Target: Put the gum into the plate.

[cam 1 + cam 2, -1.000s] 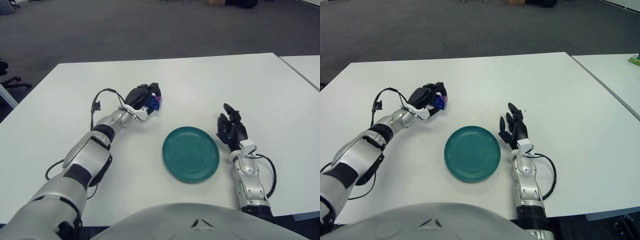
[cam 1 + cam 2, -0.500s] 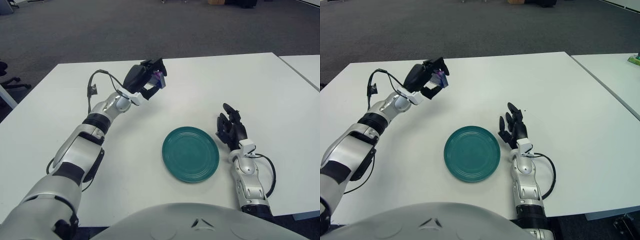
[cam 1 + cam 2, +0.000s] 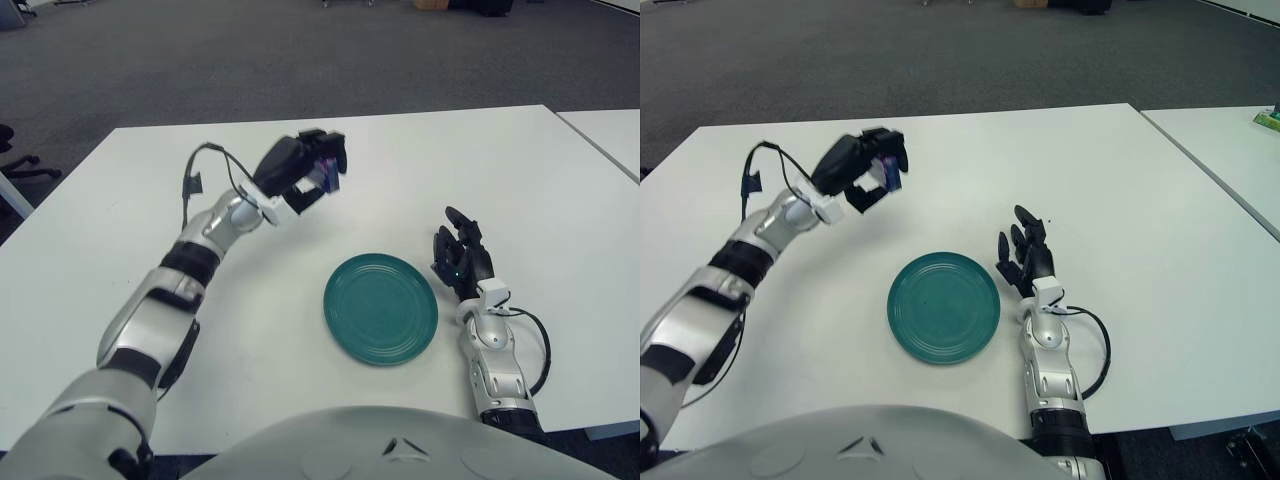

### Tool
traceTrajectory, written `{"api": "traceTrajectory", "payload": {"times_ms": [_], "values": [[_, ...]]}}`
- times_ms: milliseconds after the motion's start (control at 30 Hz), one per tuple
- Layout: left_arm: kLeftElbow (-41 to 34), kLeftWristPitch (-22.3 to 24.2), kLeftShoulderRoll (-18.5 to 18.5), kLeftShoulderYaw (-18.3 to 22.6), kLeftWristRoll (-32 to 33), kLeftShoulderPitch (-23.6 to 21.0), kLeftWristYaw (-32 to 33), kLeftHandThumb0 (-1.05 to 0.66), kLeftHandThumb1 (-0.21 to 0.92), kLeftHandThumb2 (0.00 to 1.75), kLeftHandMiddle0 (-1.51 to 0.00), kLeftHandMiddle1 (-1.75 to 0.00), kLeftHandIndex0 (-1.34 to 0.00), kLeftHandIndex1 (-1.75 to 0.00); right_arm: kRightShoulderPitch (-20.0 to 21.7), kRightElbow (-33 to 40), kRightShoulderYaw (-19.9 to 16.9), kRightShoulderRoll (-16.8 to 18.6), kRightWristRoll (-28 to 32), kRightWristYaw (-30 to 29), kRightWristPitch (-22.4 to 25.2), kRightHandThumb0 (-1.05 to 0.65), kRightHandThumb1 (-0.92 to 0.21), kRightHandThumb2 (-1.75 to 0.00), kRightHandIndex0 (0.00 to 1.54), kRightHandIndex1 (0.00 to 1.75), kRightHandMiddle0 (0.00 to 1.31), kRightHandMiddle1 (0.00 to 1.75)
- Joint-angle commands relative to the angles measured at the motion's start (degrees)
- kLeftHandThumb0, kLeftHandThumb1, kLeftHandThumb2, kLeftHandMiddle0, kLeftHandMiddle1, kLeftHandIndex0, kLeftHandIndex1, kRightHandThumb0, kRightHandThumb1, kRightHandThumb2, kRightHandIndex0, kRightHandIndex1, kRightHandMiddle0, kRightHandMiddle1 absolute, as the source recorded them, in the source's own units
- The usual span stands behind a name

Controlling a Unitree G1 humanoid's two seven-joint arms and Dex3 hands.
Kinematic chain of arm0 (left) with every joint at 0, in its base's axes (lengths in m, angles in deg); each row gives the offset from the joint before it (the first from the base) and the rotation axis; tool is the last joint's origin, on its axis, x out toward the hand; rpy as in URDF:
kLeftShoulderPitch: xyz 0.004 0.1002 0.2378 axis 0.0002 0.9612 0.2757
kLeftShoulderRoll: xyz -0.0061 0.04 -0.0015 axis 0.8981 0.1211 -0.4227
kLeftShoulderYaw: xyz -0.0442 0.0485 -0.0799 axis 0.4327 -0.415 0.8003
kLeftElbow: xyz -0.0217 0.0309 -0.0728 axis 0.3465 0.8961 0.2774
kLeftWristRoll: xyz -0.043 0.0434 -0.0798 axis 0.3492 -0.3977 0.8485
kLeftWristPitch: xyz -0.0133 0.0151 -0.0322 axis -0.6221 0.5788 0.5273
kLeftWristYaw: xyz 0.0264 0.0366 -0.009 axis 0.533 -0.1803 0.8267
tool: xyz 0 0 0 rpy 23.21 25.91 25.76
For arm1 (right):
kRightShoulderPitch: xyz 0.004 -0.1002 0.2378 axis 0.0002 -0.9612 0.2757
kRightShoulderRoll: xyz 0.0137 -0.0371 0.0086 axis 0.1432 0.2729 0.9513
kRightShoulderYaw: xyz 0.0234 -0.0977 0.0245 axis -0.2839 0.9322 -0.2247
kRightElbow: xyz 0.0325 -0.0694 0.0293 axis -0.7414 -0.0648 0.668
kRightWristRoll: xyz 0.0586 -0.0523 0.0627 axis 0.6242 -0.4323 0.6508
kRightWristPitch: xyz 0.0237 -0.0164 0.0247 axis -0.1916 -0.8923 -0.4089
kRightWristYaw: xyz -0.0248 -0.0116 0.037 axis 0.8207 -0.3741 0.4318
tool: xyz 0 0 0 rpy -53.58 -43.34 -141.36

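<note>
The left hand [image 3: 305,172] is raised above the white bench [image 3: 400,170], its dark fingers curled tightly around the gum [image 3: 327,172], a small blue and purple pack peeking out between them. From the green plate [image 3: 381,307], the hand and the gum show at about eleven o'clock, well apart from it. The plate lies flat on the bench near the front edge. The right hand [image 3: 461,262] shows just beside the plate at three o'clock, fingers loosely spread and pointing up, holding nothing.
</note>
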State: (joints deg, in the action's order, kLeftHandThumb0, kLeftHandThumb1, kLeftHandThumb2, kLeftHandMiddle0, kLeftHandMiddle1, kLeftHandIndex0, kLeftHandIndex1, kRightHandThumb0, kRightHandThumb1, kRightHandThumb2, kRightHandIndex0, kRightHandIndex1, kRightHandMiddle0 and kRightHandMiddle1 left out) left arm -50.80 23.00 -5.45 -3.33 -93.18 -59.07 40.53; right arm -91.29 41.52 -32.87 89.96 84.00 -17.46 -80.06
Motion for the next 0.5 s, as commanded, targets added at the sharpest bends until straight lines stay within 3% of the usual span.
{"api": "traceTrajectory", "payload": {"times_ms": [0, 167, 300, 467], "values": [[-3.51, 0.94, 0.71, -0.21, -0.60, 2.17, -2.72, -0.01, -0.06, 1.75, -0.86, -1.75, -0.70, -1.74, -2.50, -3.47, 0.30, 0.50, -0.24, -0.27, 3.19, -0.73, -0.92, -0.68, 0.30, 0.01, 0.00, 0.53], [-9.24, 1.23, 1.17, -1.33, -0.29, 4.53, -8.15, -0.01, 0.05, 1.61, -0.81, -1.68, -0.60, -1.74, -2.50, -3.81, 0.57, 0.45, -0.77, -0.70, 3.40, -0.75, -0.92, -0.68, 0.29, 0.00, 0.00, 0.49], [-12.04, 0.53, 1.50, -3.21, -0.31, 6.49, -12.54, 0.00, 0.04, 1.61, -0.84, -1.66, -0.60, -1.75, -2.36, -4.31, 0.67, 0.49, -1.10, -0.91, 3.09, -0.74, -0.92, -0.68, 0.29, 0.00, 0.00, 0.47], [-9.35, -4.54, 0.71, -6.11, 0.17, 7.70, -14.75, 0.00, 0.03, 1.63, -0.85, -1.68, -0.60, -1.75, -2.27, -4.59, 0.82, 0.56, -1.52, -1.24, 3.11, -0.72, -0.92, -0.68, 0.30, 0.00, 0.00, 0.46]]}}
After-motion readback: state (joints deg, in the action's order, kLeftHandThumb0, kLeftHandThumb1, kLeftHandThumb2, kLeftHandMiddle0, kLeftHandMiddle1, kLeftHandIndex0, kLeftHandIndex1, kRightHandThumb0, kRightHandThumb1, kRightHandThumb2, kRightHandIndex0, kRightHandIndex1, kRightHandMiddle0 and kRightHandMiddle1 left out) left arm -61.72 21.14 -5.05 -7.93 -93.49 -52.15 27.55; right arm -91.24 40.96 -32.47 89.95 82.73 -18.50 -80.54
